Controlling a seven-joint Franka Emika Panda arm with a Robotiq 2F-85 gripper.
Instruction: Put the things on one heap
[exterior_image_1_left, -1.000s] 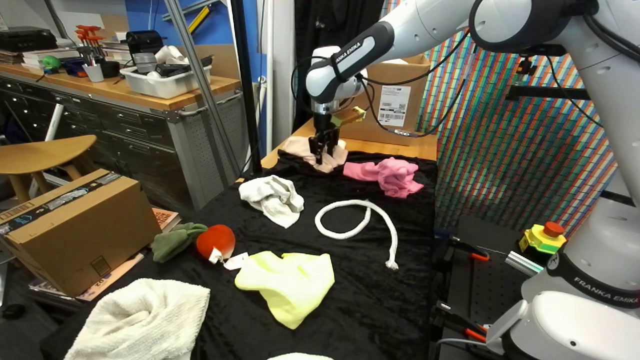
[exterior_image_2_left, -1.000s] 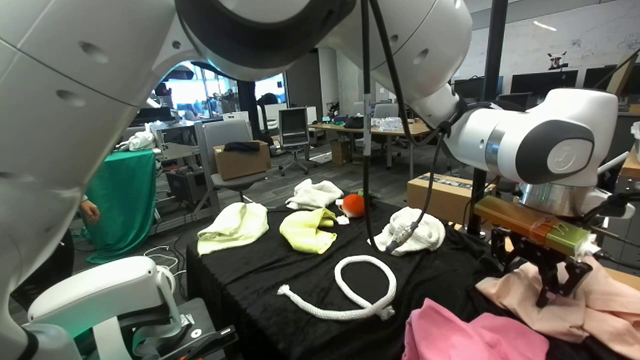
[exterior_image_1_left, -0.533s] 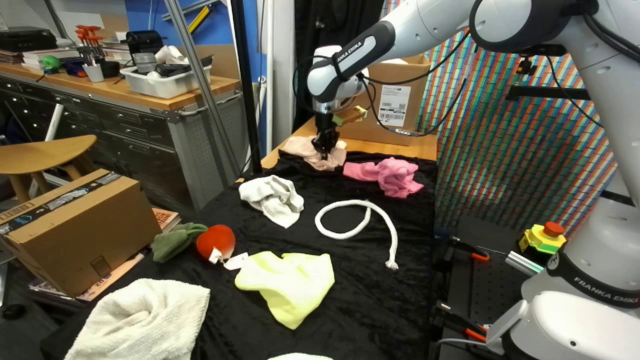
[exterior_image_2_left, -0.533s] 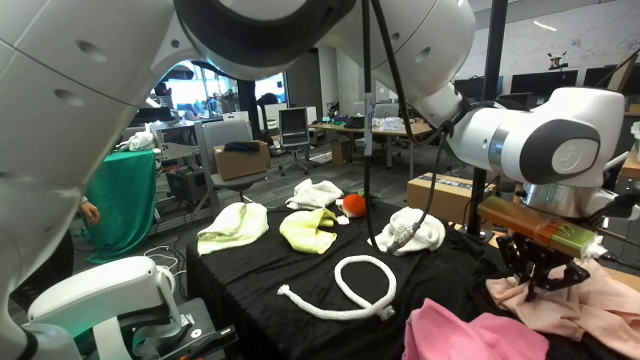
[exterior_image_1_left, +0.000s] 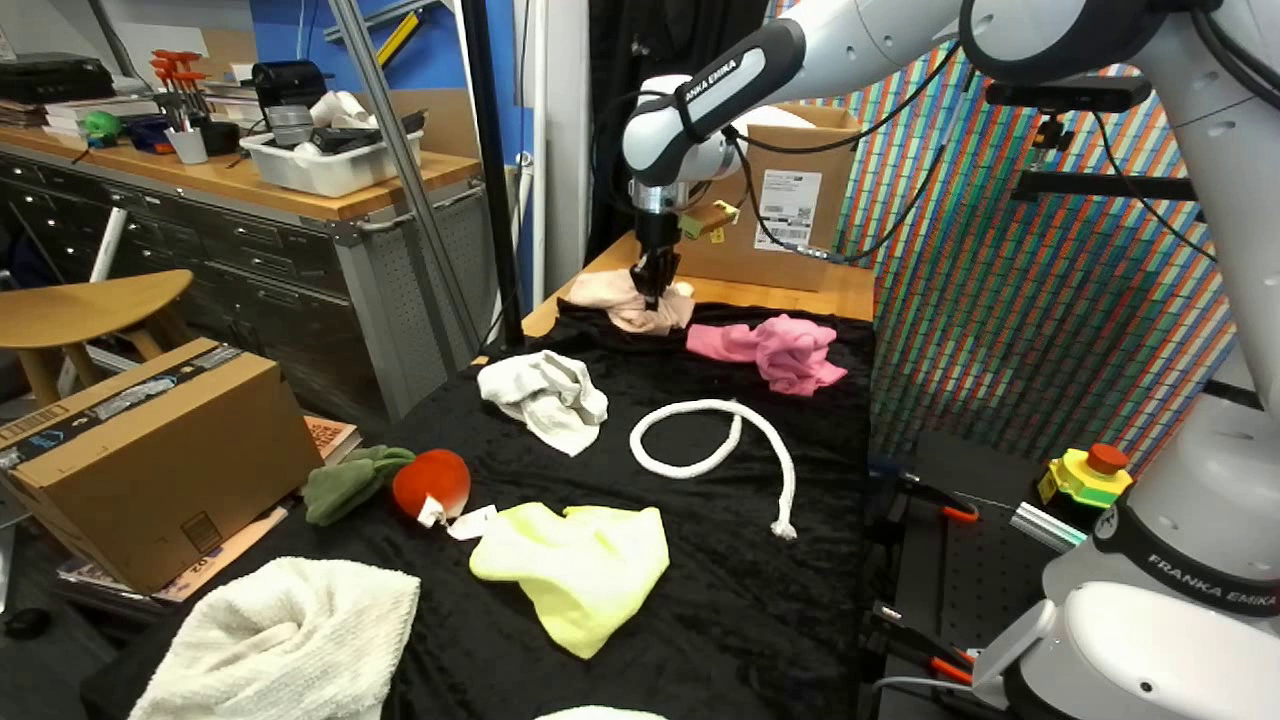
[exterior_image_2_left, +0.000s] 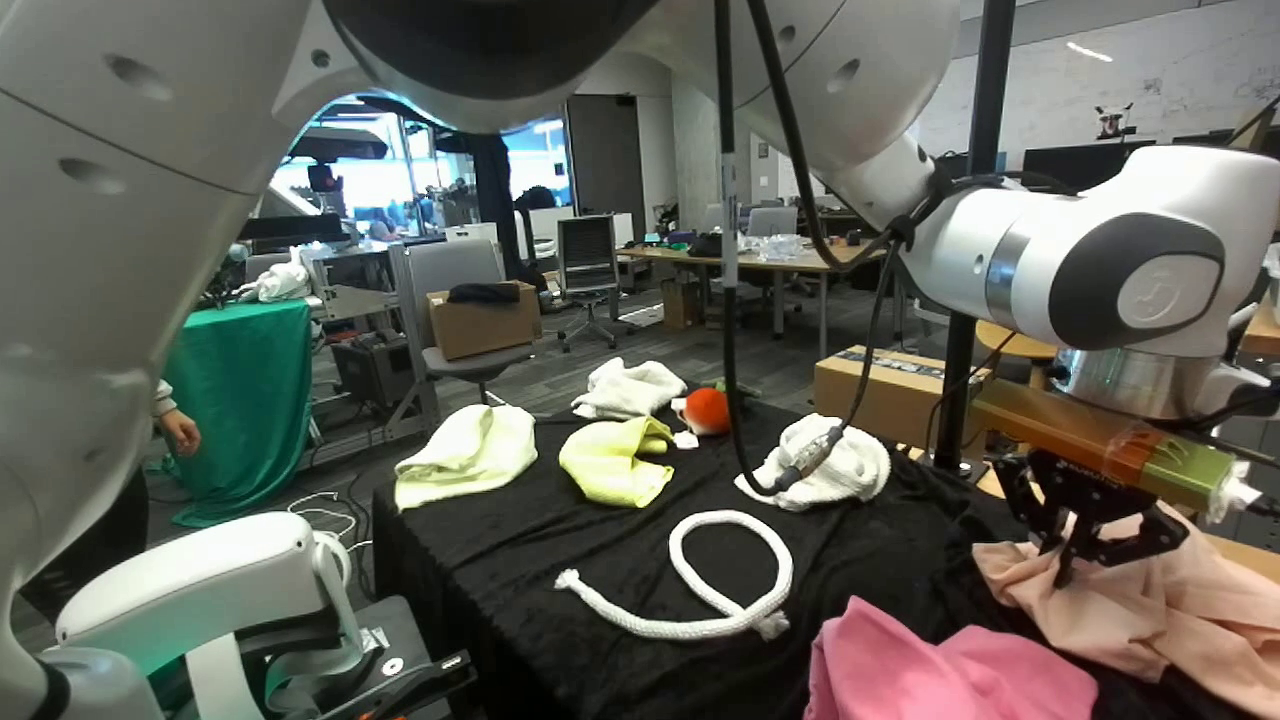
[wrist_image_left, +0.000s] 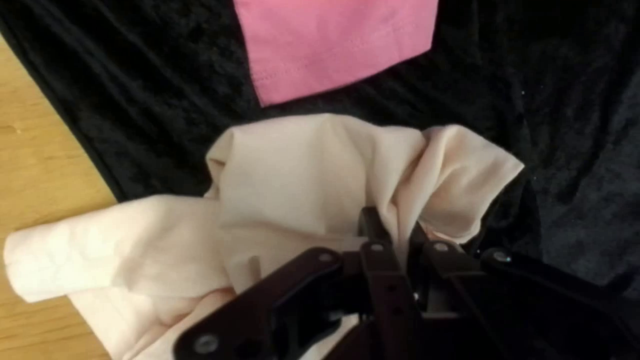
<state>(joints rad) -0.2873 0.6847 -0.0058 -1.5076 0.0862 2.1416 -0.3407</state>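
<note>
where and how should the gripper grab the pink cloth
Probably best by the crumpled end of the pink cloth, the one farther from the peach cloth, coming straight down from above. That end stands up in bunched folds, which should give the fingers something to pinch, while the end nearer the peach cloth lies flatter on the black cloth.

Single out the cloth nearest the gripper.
The pale peach cloth, reaching over the wooden tabletop: it alone has a fold between the fingers of the gripper. The pink cloth, yellow cloth and white cloths lie away from the fingers.
</note>
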